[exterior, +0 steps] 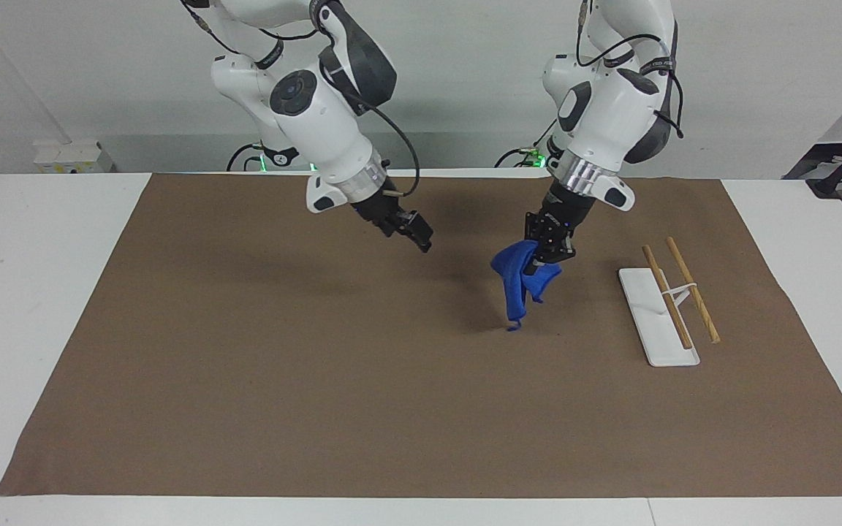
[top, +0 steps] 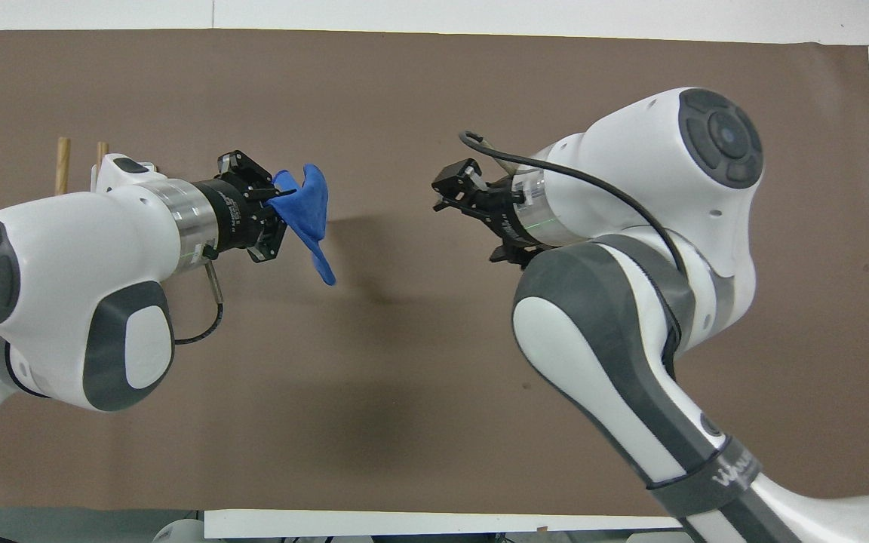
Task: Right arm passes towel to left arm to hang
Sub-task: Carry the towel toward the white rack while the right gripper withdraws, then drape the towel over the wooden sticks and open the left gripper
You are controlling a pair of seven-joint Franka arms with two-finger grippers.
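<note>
Handover looks done, hanging still to come

Reading across the facing view from its left: the right arm [exterior: 319, 131] reaches out over the brown mat [exterior: 245, 380], and the right gripper [exterior: 415, 235] hangs in the air above the mat with nothing in it, its fingers spread apart and well clear of the cloth. From overhead the same claw shows empty too, pointing toward the other arm across a bare gap of mat.

Next along, the towel [exterior: 514, 281] hangs in a crumpled blue fold from the left gripper [exterior: 547, 252], which is clamped on its upper edge. The loose end droops down toward the mat; I cannot tell whether its tip brushes the surface or stops just short. The left arm [exterior: 604, 117] comes down from above it.

Further toward the left arm's end of the table stands the rack [exterior: 658, 321], a white base plate with two wooden rods [exterior: 691, 288] carried above it on a thin white bracket. Nothing hangs on it yet.

So I'd judge the pass itself is finished: only one claw has the cloth. What is left is the carry over to the rods and draping the towel across one. I cannot make out the loop string in the bunched cloth, and bunched up like this it may need spreading to sit well
</note>
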